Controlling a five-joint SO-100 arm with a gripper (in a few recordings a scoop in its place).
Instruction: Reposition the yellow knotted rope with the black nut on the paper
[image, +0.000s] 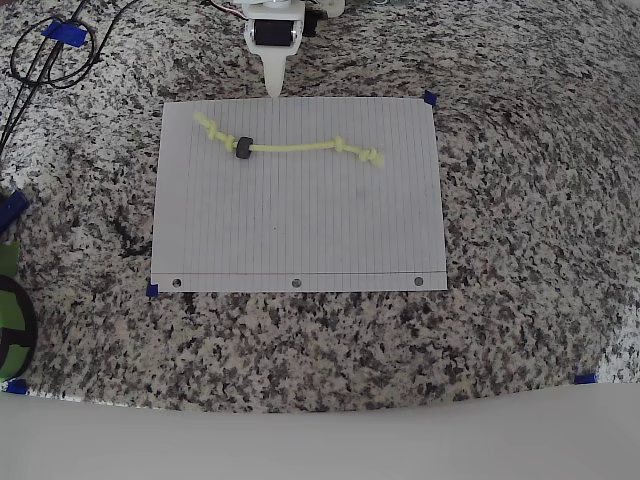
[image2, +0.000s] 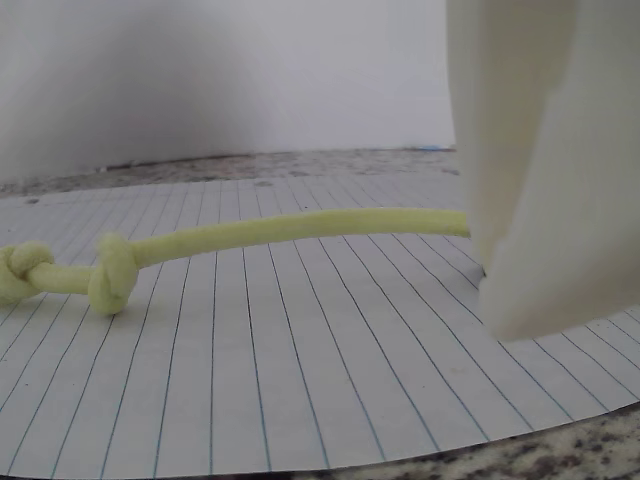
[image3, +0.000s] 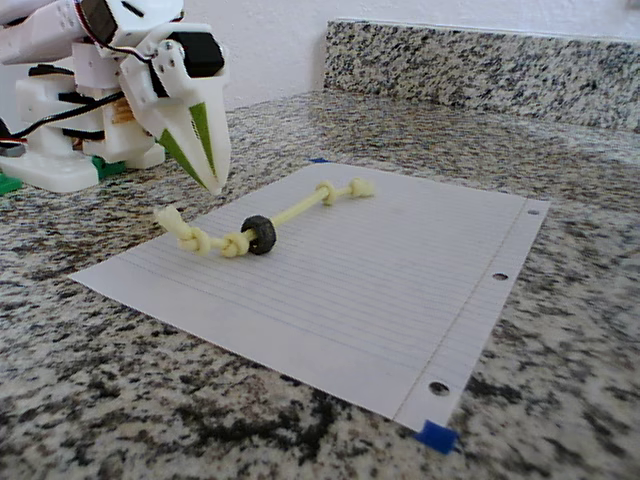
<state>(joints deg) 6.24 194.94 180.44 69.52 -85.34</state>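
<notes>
Rope (image: 300, 147) beside closed, empty jaws

It looks like a home kitchen: a speckled granite countertop (image3: 560, 300) runs into a matching granite backsplash (image3: 480, 65) below a plain white wall (image3: 270, 40).

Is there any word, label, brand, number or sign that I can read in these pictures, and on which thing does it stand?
None: no readable text appears in any view.
The paper carries only ruled lines and punched holes, no writing.
The gripper, the yellow knotted rope and the black nut show no markings.
The blue tape pieces are blank.
</notes>
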